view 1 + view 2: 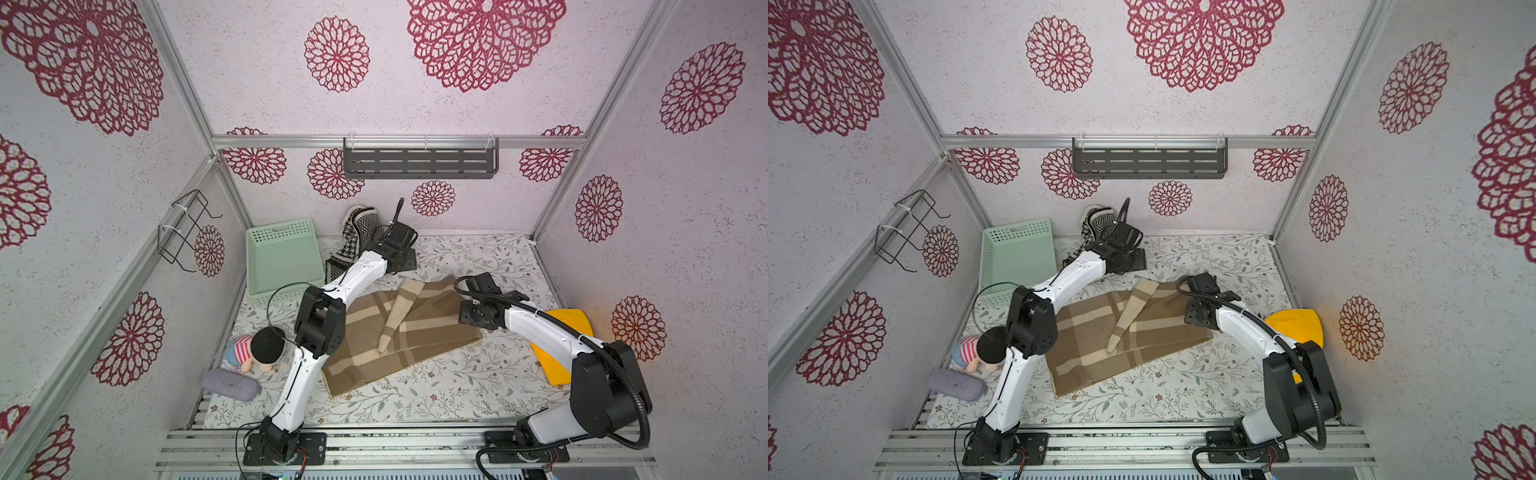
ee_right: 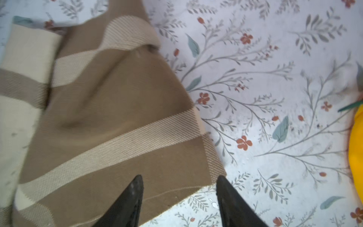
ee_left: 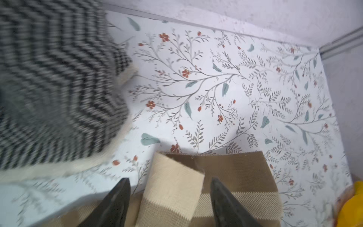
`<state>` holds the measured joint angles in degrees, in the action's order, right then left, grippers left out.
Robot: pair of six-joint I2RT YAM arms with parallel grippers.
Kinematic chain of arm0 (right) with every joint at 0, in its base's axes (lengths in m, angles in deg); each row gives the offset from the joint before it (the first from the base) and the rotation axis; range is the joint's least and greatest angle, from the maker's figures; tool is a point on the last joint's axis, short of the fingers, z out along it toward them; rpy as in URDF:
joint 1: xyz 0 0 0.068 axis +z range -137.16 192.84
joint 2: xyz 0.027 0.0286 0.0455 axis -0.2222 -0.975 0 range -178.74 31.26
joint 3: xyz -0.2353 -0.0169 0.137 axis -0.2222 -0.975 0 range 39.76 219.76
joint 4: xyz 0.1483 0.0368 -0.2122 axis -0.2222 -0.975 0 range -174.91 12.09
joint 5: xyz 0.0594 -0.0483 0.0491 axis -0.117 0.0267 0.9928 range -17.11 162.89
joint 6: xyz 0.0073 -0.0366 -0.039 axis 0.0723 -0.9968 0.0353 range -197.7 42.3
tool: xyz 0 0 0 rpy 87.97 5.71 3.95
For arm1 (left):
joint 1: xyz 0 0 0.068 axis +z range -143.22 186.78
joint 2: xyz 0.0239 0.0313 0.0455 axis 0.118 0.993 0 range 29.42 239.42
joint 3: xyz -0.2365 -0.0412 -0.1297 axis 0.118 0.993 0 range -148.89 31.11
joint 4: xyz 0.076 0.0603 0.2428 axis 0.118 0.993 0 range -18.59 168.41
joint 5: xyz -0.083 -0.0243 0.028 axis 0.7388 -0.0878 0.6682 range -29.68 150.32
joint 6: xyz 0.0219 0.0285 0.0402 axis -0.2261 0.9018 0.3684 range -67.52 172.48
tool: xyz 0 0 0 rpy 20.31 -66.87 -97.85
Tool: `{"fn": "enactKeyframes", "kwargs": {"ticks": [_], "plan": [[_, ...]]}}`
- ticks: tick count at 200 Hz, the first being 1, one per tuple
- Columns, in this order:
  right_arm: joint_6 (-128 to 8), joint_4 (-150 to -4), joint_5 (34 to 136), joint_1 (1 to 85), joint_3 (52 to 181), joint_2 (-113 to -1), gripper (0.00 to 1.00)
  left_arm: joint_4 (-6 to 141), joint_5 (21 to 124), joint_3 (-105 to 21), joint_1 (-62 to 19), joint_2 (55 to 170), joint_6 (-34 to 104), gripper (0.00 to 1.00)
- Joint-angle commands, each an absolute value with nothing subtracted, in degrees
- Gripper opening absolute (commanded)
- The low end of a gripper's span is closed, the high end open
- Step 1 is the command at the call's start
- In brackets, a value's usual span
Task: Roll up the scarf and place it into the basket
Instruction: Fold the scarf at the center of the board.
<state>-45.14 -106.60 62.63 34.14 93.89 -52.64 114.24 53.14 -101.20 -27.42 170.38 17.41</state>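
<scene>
The scarf (image 1: 419,332), brown with cream stripes, lies spread flat mid-table in both top views, with a narrow folded strip (image 1: 397,316) lying across it. The pale mint-green basket (image 1: 282,257) stands at the far left, with nothing in it that I can see. My left gripper (image 3: 169,179) is open at the scarf's far edge, its fingers either side of the strip's cream end (image 3: 174,180) without closing on it. My right gripper (image 2: 179,176) is open over the scarf's right-hand corner (image 2: 212,169), holding nothing. Both gripper bodies hide their fingertips in the top views.
A black-and-white knit piece (image 1: 357,232) lies by the back wall next to the basket. A doll (image 1: 253,349) and a grey pouch (image 1: 230,384) sit at the near left. A yellow item (image 1: 557,345) lies at the right. A dark slotted shelf (image 1: 419,160) and a wire rack (image 1: 187,228) hang on the walls.
</scene>
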Motion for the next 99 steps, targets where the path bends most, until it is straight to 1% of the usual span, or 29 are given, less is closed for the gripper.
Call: {"fn": "enactKeyframes", "kwargs": {"ticks": [1,25,61,99], "plan": [[-43.45,-102.41,63.81,31.75,90.48,-48.97,0.67,123.27,50.93,-108.86,-28.21,175.52,24.12,0.7],[-42.92,-99.46,66.87,29.84,87.06,-48.28,0.7,122.13,50.87,-107.72,-28.29,176.34,23.92,0.7],[-42.48,-97.79,66.18,28.59,84.87,-48.94,0.74,117.29,50.14,-101.77,-30.09,174.17,26.65,0.73],[-42.23,-96.6,66.39,27.69,83.65,-50.63,0.75,116.87,47.87,-103.08,-32.09,176.08,29.18,0.73]]}}
